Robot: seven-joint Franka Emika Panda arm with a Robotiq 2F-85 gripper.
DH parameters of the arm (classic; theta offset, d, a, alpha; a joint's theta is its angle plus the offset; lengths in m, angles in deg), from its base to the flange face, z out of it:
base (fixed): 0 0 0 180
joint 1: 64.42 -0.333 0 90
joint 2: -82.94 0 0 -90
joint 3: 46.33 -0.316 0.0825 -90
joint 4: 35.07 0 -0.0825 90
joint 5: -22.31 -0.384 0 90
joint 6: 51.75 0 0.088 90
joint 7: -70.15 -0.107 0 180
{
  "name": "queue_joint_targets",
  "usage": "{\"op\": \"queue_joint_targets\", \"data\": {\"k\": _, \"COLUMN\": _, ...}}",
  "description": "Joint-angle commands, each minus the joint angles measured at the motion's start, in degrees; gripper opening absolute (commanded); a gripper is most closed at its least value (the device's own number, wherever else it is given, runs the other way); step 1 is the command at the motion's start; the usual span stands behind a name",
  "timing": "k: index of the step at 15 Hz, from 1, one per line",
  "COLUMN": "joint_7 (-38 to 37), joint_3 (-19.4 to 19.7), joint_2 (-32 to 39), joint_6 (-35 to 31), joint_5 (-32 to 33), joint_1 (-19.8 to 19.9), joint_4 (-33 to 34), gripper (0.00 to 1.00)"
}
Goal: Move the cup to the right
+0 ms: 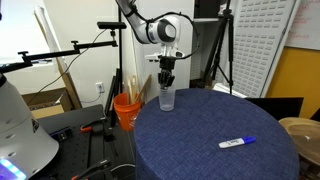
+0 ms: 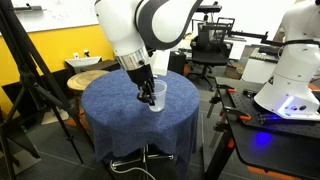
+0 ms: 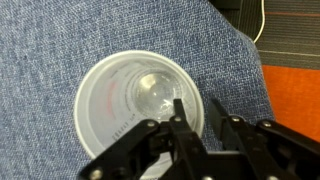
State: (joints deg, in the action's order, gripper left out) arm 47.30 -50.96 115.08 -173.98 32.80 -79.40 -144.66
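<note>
The clear plastic cup (image 1: 166,98) stands upright near the edge of a round table covered in blue cloth (image 1: 200,130). It also shows in an exterior view (image 2: 157,96) and, from above, in the wrist view (image 3: 130,100). My gripper (image 1: 166,84) points down at a slant over the cup's rim. In the wrist view the gripper (image 3: 197,105) straddles the cup's wall, with one finger inside the cup and the other outside over the cloth. A small gap shows on each side of the wall, so the jaws are open.
A blue-capped marker (image 1: 237,143) lies on the cloth nearer the front. An orange bucket (image 1: 127,108) stands beside the table, close to the cup. Tripods, a wooden stool (image 2: 85,80) and my own arm's base surround the table.
</note>
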Motion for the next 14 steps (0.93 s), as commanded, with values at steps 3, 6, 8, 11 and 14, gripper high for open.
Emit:
{"op": "queue_joint_targets", "data": {"k": 3, "joint_7": -1.39, "joint_3": 0.73, "joint_2": -2.61, "joint_6": 0.88, "joint_5": -2.28, "joint_1": -0.62, "joint_4": -0.58, "gripper": 0.0}}
{"op": "queue_joint_targets", "data": {"k": 6, "joint_7": -2.0, "joint_3": 0.58, "joint_2": -5.51, "joint_6": 0.41, "joint_5": -3.14, "joint_1": -0.66, "joint_4": -2.58, "gripper": 0.01}}
{"op": "queue_joint_targets", "data": {"k": 8, "joint_7": -2.49, "joint_3": 0.58, "joint_2": -7.71, "joint_6": 0.28, "joint_5": -3.41, "joint_1": -0.78, "joint_4": -3.87, "gripper": 0.01}}
{"op": "queue_joint_targets", "data": {"k": 11, "joint_7": -5.13, "joint_3": 0.85, "joint_2": -11.31, "joint_6": 0.01, "joint_5": -2.88, "joint_1": -1.0, "joint_4": -5.85, "gripper": 0.01}}
{"op": "queue_joint_targets", "data": {"k": 14, "joint_7": -8.05, "joint_3": 1.08, "joint_2": -14.93, "joint_6": -0.51, "joint_5": -2.93, "joint_1": -0.35, "joint_4": -7.89, "gripper": 0.01}}
